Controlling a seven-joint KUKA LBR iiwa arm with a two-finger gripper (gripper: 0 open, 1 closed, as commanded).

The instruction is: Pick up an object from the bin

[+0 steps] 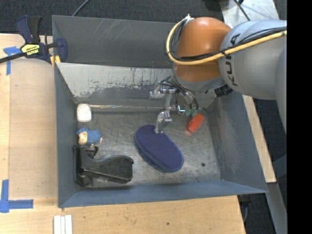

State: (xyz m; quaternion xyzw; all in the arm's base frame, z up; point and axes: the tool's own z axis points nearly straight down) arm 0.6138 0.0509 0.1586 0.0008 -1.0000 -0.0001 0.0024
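Blue oval pad [160, 149] sits at the claw [168, 118], its state I cannot tell, orange piece [195, 123] just beside.

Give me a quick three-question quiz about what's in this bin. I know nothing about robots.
1. Which thing lies closest beneath the gripper?
A) white lump
B) dark blue oval pad
C) blue-and-cream toy
2. True or false: the small orange-red thing lies in the left half of the bin, as the view shows it.
3. Fill in: in the view, the black tool lies in the bin's lower ____ corner.

Key: 1 B; 2 false, it lies to the right of the gripper; 3 left.
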